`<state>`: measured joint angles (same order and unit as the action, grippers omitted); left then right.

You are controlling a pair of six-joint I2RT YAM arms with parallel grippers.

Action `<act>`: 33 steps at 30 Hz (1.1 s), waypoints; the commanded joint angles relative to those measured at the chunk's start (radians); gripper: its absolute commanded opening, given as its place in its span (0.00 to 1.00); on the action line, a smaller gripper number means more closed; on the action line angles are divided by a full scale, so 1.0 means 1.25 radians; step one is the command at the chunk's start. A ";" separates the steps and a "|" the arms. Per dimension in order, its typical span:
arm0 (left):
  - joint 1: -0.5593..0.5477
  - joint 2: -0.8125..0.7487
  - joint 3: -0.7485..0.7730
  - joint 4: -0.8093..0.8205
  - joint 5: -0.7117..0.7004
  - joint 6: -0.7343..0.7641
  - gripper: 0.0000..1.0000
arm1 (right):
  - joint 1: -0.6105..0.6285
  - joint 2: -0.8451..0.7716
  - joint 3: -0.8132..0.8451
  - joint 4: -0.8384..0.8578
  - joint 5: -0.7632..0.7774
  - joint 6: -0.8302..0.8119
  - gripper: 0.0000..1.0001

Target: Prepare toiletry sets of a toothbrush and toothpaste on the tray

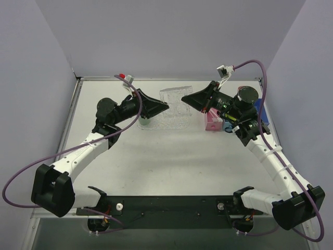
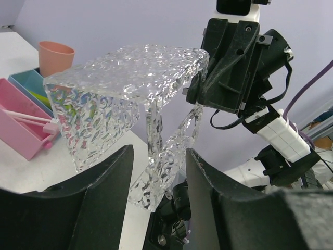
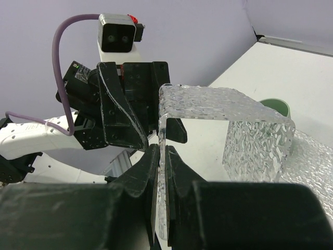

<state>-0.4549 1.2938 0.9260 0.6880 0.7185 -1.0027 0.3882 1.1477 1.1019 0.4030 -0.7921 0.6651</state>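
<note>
Holding a clear stand up by one end.
Pinching the stand's thin end wall with the right tool (image 3: 162,156), likely for carrying. Straddling the opposite rim with the left tool (image 2: 158,156), spread, no firm contact visible. Leaving the toothbrush (image 2: 26,117) in the pink bin (image 2: 18,140) beside the tray, well apart from both tools.

A white table (image 1: 171,161) is enclosed by plain lavender walls (image 1: 171,31) on its far, left and right sides. On the right of the table sits a pink rectangular bin (image 1: 210,124), with a blue bin (image 2: 26,82) just beside it and an upright salmon cup (image 2: 55,56) near that. A green cup (image 3: 276,107) stands left of centre
</note>
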 commanded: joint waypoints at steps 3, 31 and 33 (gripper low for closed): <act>-0.008 0.012 0.002 0.148 0.033 -0.081 0.48 | 0.007 -0.016 0.008 0.100 -0.033 0.009 0.00; 0.009 -0.007 0.053 -0.395 -0.166 0.179 0.00 | 0.076 -0.051 0.080 -0.375 0.400 -0.257 0.40; 0.008 0.002 0.031 -0.368 -0.164 0.146 0.00 | 0.130 -0.009 0.111 -0.422 0.427 -0.277 0.37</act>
<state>-0.4435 1.3018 0.9432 0.2760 0.5617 -0.8425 0.4644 1.0939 1.1412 0.0021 -0.4084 0.4053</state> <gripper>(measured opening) 0.056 0.393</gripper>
